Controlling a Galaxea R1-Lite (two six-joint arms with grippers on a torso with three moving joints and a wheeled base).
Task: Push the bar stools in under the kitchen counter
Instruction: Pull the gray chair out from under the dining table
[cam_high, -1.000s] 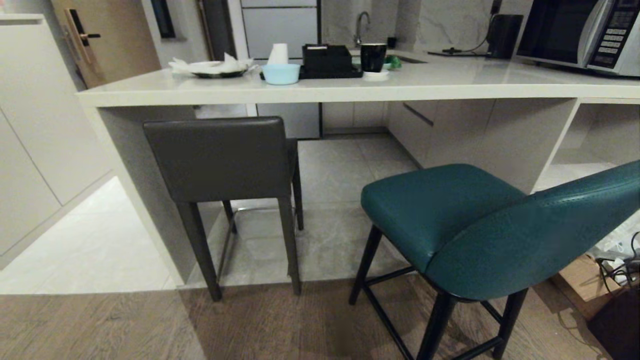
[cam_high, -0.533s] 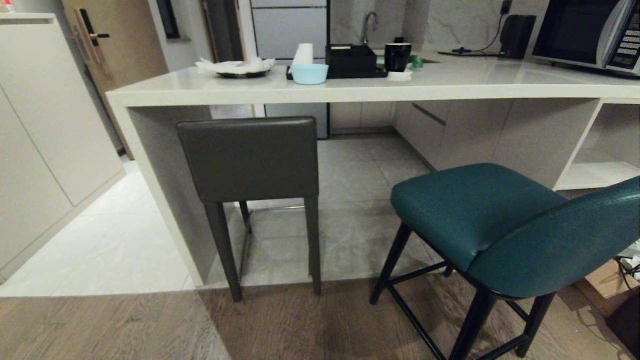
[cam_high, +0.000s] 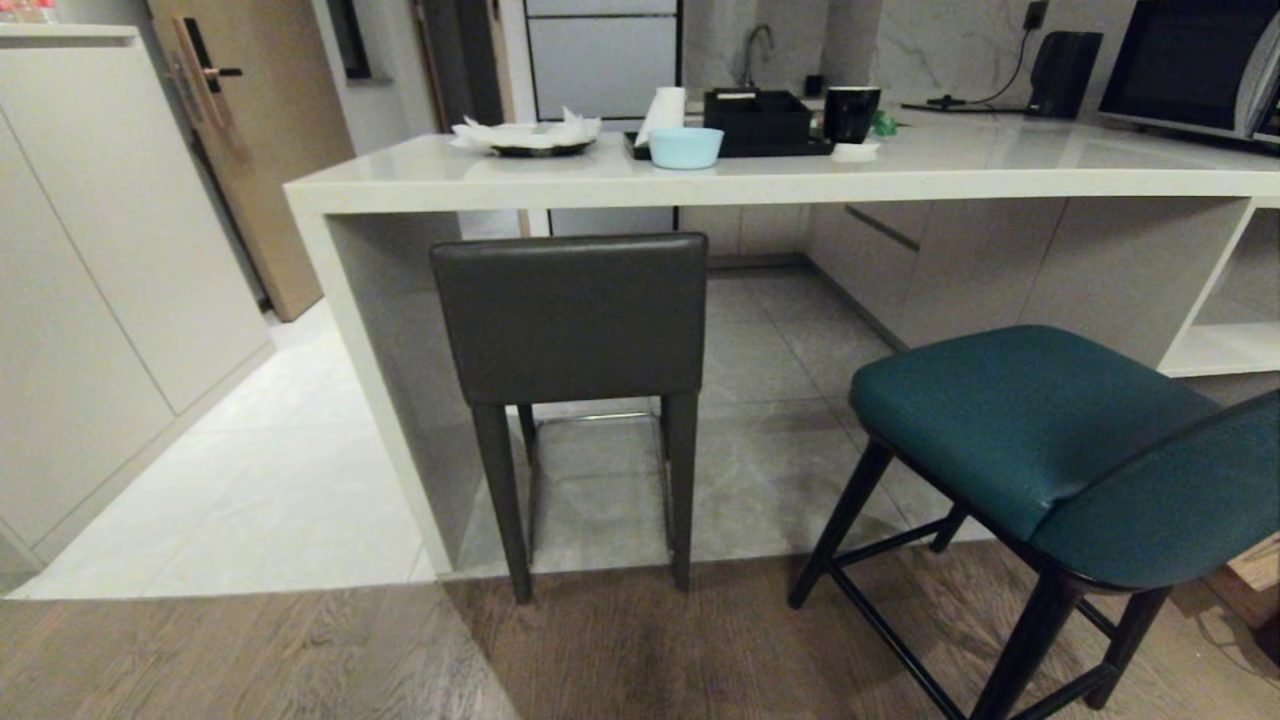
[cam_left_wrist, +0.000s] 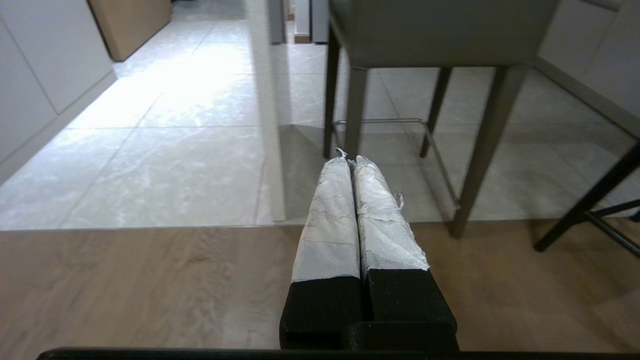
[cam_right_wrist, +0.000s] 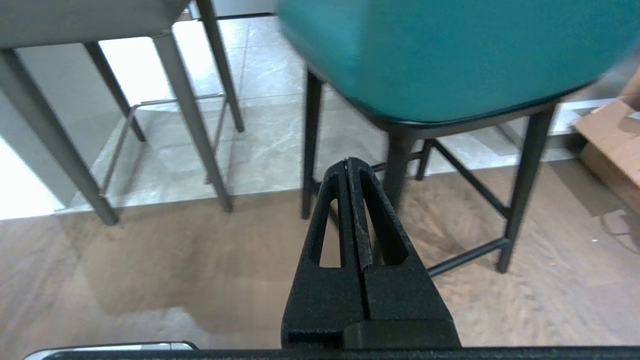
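A dark grey stool stands with its seat under the pale kitchen counter, its back facing me. A teal stool with black legs stands out from the counter at the right, turned at an angle on the wood floor. Neither arm shows in the head view. My left gripper is shut and empty, low over the wood floor, pointing at the grey stool's legs. My right gripper is also shut and empty, pointing at the teal stool and its legs.
On the counter sit a plate with tissues, a light blue bowl, a black tray and a black mug; a microwave stands far right. White cabinets line the left. A cardboard box lies right of the teal stool.
The whole head view has shifted: counter and both stools now sit further right in the picture, so the camera has turned or moved left. Nothing in the scene itself has moved.
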